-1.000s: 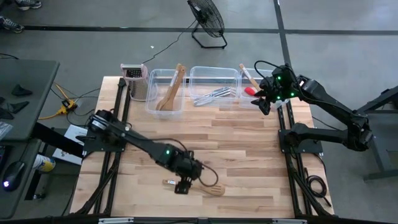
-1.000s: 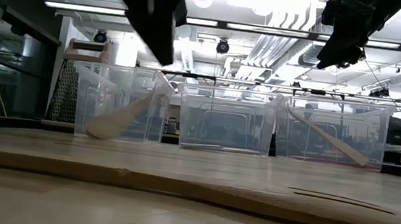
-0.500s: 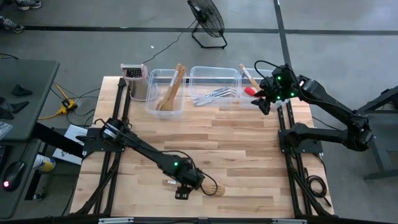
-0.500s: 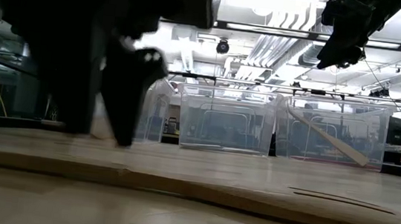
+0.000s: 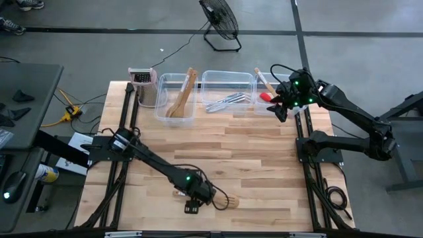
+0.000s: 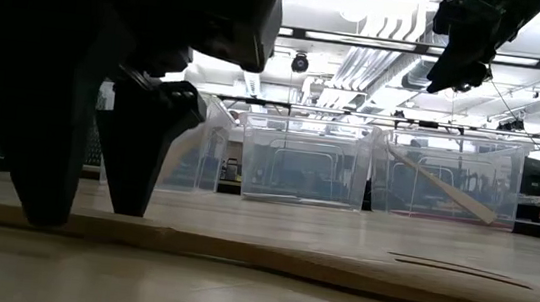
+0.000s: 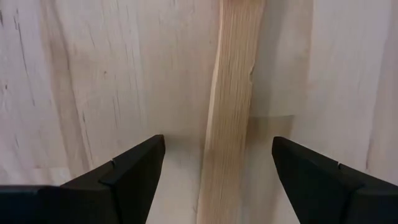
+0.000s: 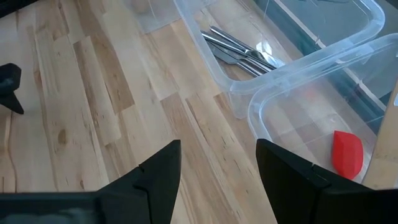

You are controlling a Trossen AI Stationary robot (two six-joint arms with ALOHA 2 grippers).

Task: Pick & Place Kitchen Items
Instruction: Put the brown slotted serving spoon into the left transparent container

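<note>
A light wooden slotted spatula [image 5: 218, 199] lies flat on the table near its near edge; in the low view it stretches across the foreground [image 6: 338, 269]. My left gripper [image 5: 195, 197] is down over the spatula's handle [image 7: 230, 93], open, with one finger on each side of it and a gap at both sides [image 6: 82, 217]. My right gripper [image 5: 283, 106] hangs open above the right tub [image 5: 268, 99], which holds a red spatula [image 8: 348, 152] and a wooden-handled utensil. The left tub [image 5: 175, 99] holds wooden utensils, and metal cutlery [image 8: 242, 53] lies in the middle tub.
The three clear tubs stand in a row along the far edge, with an upright metal grater [image 5: 144, 86] left of them. Bare wood lies between the tubs and the spatula. Arm frames run along both table sides. A fan stands on the floor beyond the table.
My left gripper has moved toward the table's near edge and come down from well above the table until its open fingers straddle the spatula's handle. The spatula has stayed where it was.
</note>
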